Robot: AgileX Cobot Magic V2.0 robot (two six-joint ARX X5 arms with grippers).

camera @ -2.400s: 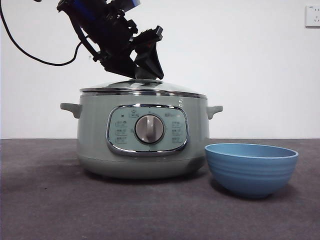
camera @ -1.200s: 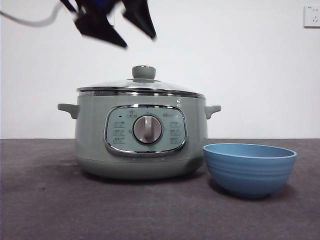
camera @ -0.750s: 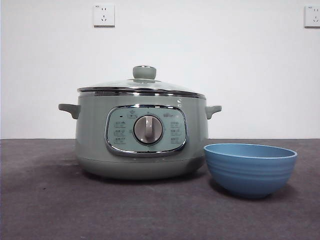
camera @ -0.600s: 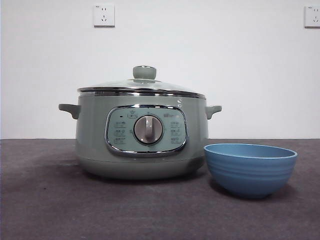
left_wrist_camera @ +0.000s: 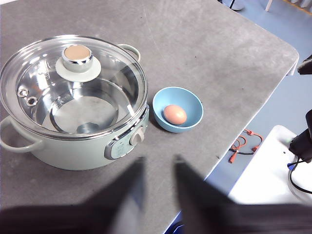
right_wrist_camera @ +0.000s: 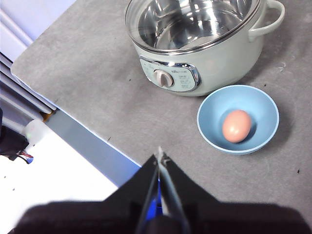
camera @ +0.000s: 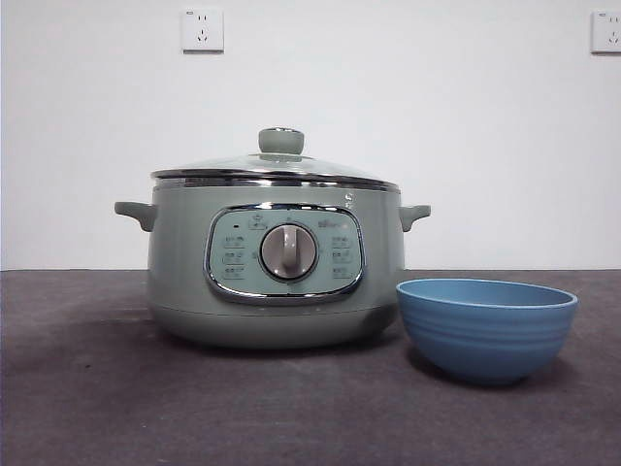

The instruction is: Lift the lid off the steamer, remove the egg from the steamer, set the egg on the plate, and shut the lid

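Note:
The glass lid (camera: 277,167) sits closed on the sage-green steamer (camera: 277,291), its knob (camera: 280,141) free. To the right of the pot stands the blue plate (camera: 485,330). The front view hides its inside, but both wrist views show the brown egg (left_wrist_camera: 175,114) lying in it (right_wrist_camera: 237,125). Through the lid (left_wrist_camera: 73,92) the pot looks empty. My left gripper (left_wrist_camera: 158,161) hangs open, high above the table's near edge. Somewhat lower and away from the things, my right gripper (right_wrist_camera: 160,155) is shut with nothing in it. Neither arm shows in the front view.
The dark grey table (left_wrist_camera: 204,44) ends close to the plate, with blue floor beyond. A red cable (left_wrist_camera: 241,144) and a white unit (left_wrist_camera: 273,170) lie off the table edge. Two wall sockets (camera: 202,29) are on the white wall behind.
The arm that was on the lid's knob let go, rose and left the front view. The lid stays on the steamer. Pot and plate have not moved.

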